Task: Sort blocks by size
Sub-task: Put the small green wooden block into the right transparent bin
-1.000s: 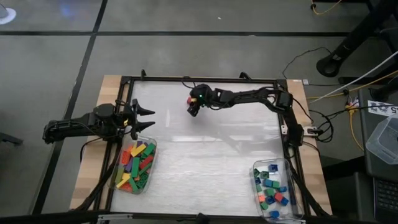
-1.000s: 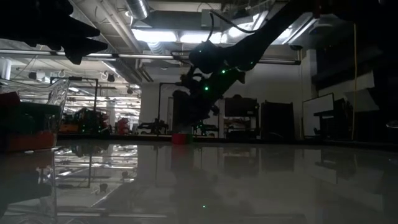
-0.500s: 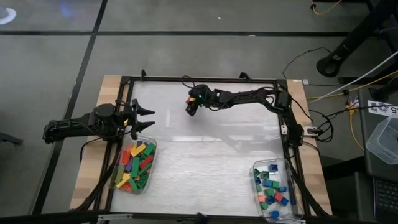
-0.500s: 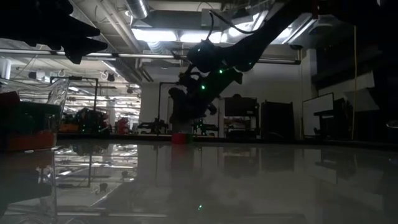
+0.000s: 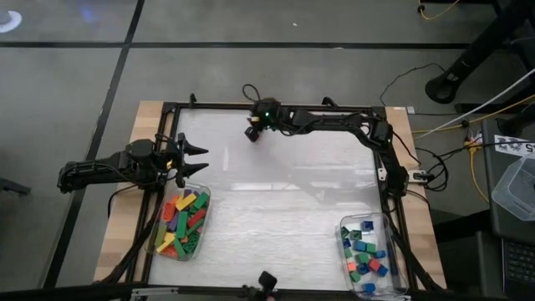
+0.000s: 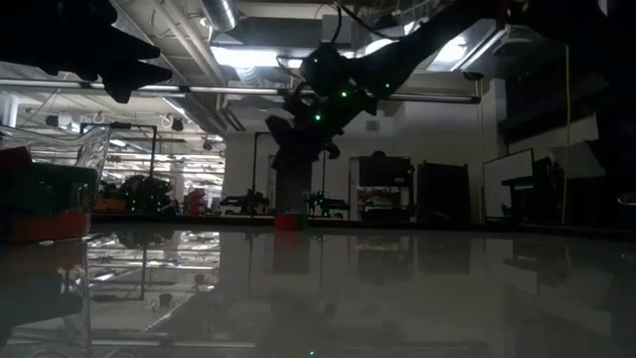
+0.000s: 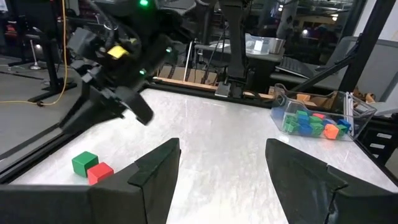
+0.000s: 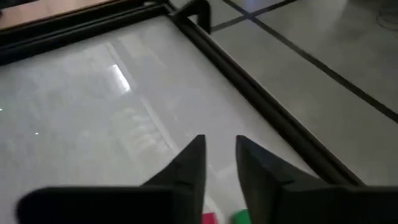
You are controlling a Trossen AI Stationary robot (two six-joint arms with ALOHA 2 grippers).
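Two squarish blocks, green block (image 7: 84, 163) and red block (image 7: 99, 173), stand side by side with a small gap near the table's (image 5: 276, 201) far edge; we see no long axis. The right gripper (image 8: 219, 163) hangs just above them, fingers slightly parted, empty. The left gripper (image 7: 221, 165) waits partly open, empty.

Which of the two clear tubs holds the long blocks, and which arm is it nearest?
The tub at the left near corner, beside the waiting left gripper; its blocks are long bars, unlike the squarish ones in the right tub.
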